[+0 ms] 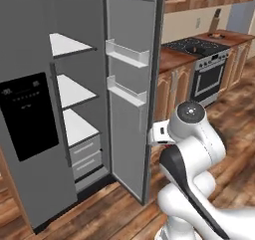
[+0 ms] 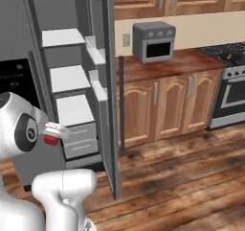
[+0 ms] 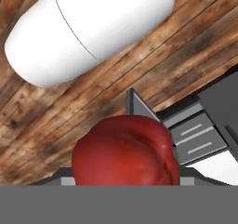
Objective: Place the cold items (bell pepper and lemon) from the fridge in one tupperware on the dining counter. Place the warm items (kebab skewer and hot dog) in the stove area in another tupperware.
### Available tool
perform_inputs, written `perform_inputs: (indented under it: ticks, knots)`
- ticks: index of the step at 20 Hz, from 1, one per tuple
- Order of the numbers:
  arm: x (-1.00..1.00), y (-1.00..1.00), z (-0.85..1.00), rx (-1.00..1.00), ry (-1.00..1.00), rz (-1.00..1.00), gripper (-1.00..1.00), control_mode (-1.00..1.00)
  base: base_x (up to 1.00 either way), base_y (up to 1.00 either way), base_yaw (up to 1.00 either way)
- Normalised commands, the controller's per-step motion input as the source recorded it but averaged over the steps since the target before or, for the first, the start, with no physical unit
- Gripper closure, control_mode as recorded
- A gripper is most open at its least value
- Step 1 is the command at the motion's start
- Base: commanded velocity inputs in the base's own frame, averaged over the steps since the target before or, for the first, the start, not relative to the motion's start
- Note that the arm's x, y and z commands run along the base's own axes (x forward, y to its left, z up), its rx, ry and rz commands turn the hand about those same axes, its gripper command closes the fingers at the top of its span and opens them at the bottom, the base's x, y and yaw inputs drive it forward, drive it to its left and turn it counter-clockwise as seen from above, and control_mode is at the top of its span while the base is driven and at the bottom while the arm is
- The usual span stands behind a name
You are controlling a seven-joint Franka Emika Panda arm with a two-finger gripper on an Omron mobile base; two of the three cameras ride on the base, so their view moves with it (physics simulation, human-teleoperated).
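One fridge (image 1: 30, 84) stands with one door (image 1: 130, 92) open, showing three white shelves (image 1: 74, 89) and two drawers (image 1: 85, 157); the door carries two bins (image 1: 127, 52). One red bell pepper (image 3: 125, 151); one stove (image 1: 209, 67); one toaster oven (image 2: 154, 41).

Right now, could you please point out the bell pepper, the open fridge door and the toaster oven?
bell pepper (image 3: 125, 151), hand view, its red top.
fridge door (image 1: 130, 134), left base view, inner panel.
toaster oven (image 2: 154, 41), right base view, front face.

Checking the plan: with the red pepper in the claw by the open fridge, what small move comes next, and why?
Probably back the claw away from the fridge, since it grips the bell pepper and the open door stands close.
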Motion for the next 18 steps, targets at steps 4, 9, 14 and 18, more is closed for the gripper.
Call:
perform_inputs:
  ticks: [4,9,14,18]
  knots:
    - [0.00,0.00,0.00,0.00,0.00,0.00,1.00,1.00,-1.00,-0.03,-0.30]
    - [0.00,0.00,0.00,0.00,0.00,0.00,1.00,1.00,-1.00,0.00,-0.26]
    - [0.00,0.00,0.00,0.00,0.00,0.00,1.00,1.00,-1.00,-0.11,-0.15]
    - [0.00,0.00,0.00,0.00,0.00,0.00,1.00,1.00,-0.98,-0.22,-0.11]
